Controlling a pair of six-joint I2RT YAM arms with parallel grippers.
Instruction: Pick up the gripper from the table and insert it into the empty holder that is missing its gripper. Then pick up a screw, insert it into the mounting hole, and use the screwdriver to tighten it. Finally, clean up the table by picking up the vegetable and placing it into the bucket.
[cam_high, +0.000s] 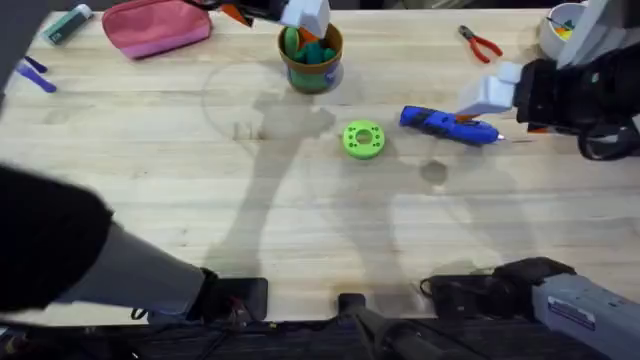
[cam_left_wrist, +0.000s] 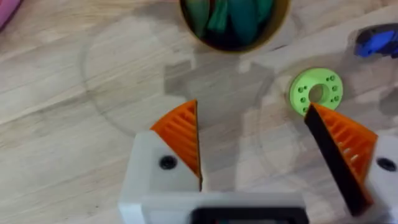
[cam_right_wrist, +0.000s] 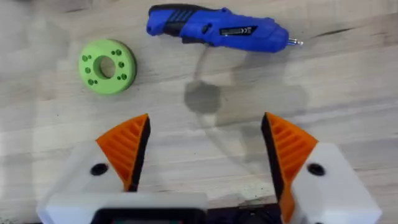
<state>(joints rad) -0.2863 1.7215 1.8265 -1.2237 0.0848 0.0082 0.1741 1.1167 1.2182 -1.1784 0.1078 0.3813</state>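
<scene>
The tan-orange bucket (cam_high: 338, 48) stands at the back middle of the table, and the dark green vegetable (cam_high: 318, 53) lies inside it among other green pieces. My left gripper (cam_high: 270, 12) hovers open just behind the bucket. In the left wrist view that gripper (cam_left_wrist: 255, 146) holds nothing, with the bucket (cam_left_wrist: 281, 22) and vegetable (cam_left_wrist: 233, 15) ahead of it. The blue screwdriver (cam_high: 450, 125) lies right of centre. Just above it my right gripper (cam_high: 492, 100) is open and empty, as the right wrist view shows for the gripper (cam_right_wrist: 205, 149) and screwdriver (cam_right_wrist: 217, 30). The loose gripper, the holder and the screw are out of view.
A bright green ring (cam_high: 363, 139) lies mid-table, left of the screwdriver. Red-handled pliers (cam_high: 480, 42) and a white bowl (cam_high: 560, 28) sit at the back right. A pink pouch (cam_high: 155, 25), a marker (cam_high: 68, 25) and a purple pen (cam_high: 35, 75) are at the back left.
</scene>
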